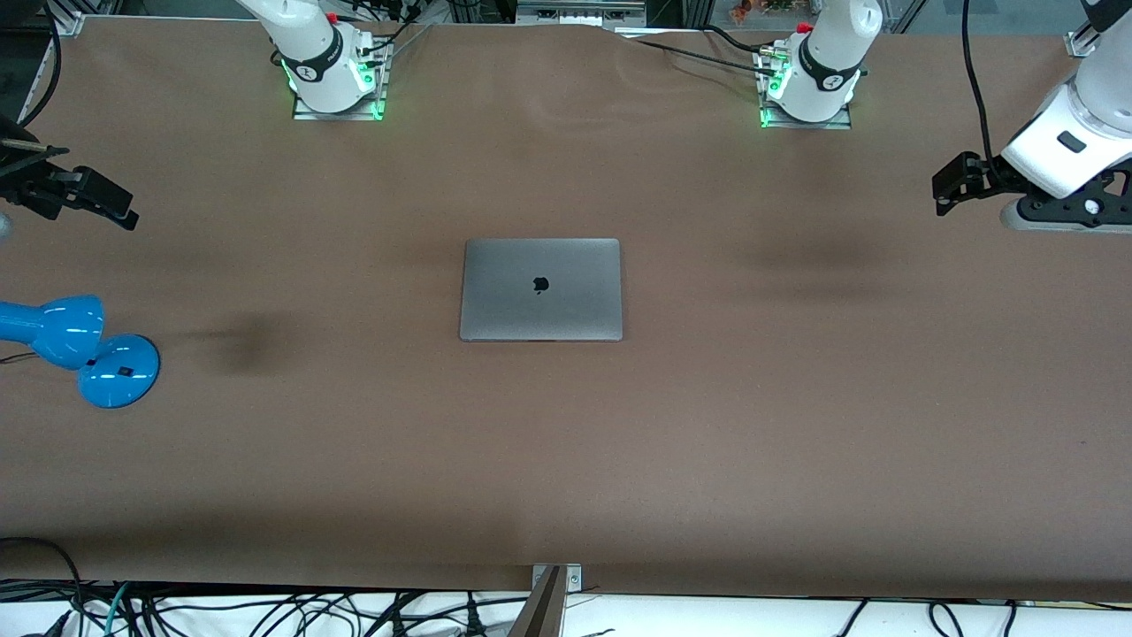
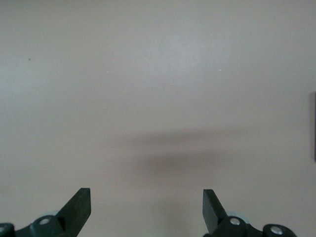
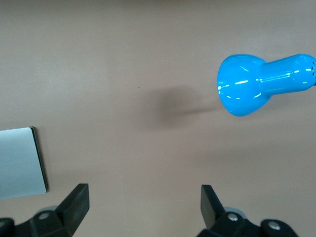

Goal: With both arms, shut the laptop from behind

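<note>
The space-grey laptop (image 1: 540,289) lies shut and flat in the middle of the table, its lid with the black apple logo facing up. My left gripper (image 1: 944,190) hangs over bare table at the left arm's end, well apart from the laptop. In the left wrist view it (image 2: 146,197) is open and empty, and a thin dark edge that may be the laptop (image 2: 314,126) shows at the frame's border. My right gripper (image 1: 110,205) hangs over the table at the right arm's end. In the right wrist view it (image 3: 144,195) is open and empty, with a corner of the laptop (image 3: 19,163) showing.
A blue desk lamp (image 1: 80,349) stands on the table at the right arm's end, nearer to the front camera than the spot under the right gripper. It also shows in the right wrist view (image 3: 256,84). The two arm bases (image 1: 332,71) (image 1: 809,80) stand along the table's back edge.
</note>
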Robot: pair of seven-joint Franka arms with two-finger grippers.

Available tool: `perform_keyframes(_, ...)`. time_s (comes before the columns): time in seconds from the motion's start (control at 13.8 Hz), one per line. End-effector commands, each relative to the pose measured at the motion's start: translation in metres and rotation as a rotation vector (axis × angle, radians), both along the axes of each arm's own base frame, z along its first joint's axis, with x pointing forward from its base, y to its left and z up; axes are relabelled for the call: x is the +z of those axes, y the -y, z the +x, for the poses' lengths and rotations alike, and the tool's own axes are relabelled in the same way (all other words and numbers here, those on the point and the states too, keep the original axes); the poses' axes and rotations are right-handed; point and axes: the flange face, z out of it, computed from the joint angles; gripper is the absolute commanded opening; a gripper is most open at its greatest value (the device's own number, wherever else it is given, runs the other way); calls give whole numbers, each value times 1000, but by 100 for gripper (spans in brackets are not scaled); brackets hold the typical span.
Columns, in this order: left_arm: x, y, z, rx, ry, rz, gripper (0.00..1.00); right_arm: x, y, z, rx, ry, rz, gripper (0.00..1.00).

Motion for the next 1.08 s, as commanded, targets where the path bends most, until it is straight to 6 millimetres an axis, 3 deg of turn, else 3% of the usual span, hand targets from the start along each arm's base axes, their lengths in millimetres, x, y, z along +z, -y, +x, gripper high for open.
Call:
perform_keyframes(0.0,10,0,6,-14,-7,-12,100,4,-3,-1,11,13,19,100)
perform_keyframes(0.51,10,-2,8,11,-16,-78,100,3,-5,-1,12,10,22,100)
perform_keyframes(0.8,11,9,3,-14,-46,-74,100,3,-5,-1,14,12,22,100)
perform_keyframes(1.01,14,0,9,0,-37,-93,100,3,-6,-1,14,12,23,100)
